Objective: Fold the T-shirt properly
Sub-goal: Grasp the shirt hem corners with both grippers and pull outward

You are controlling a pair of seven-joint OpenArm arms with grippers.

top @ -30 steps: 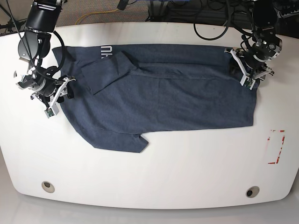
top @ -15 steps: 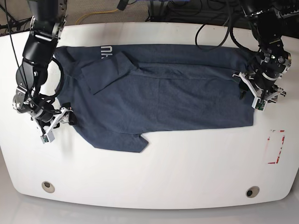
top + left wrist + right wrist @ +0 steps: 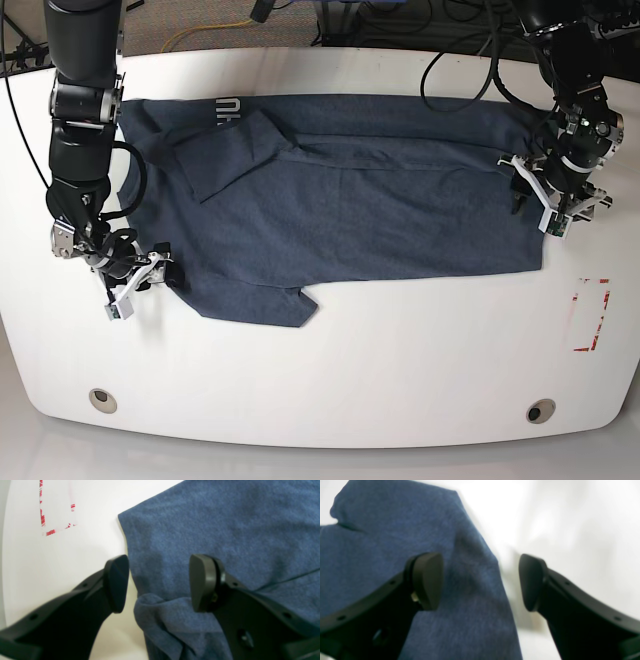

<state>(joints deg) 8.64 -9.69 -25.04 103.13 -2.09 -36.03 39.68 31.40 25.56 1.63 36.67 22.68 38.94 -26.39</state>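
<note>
The navy T-shirt [image 3: 360, 200] lies spread flat across the white table, white lettering [image 3: 228, 108] at its far left and one sleeve folded inward. My left gripper [image 3: 535, 205] is at the shirt's right edge. In the left wrist view it [image 3: 160, 582] stands open astride that edge, one finger [image 3: 116, 583] over bare table and the other over cloth, with a small bunched fold [image 3: 160, 610] between them. My right gripper [image 3: 150, 275] is at the shirt's lower left edge. The right wrist view shows it [image 3: 480, 581] open, one finger [image 3: 427, 580] over the T-shirt [image 3: 382, 555], the other over the table.
A red-marked rectangle [image 3: 590, 315] is printed on the table right of the shirt, also in the left wrist view as a red mark [image 3: 56, 507]. Two round holes [image 3: 101, 399] [image 3: 540, 411] sit near the front edge. Cables hang behind the table's far edge.
My right arm has slid toward the front along the shirt's left edge and its jaws have spread wider. My left arm moved nearer along the right edge, then stayed put.
</note>
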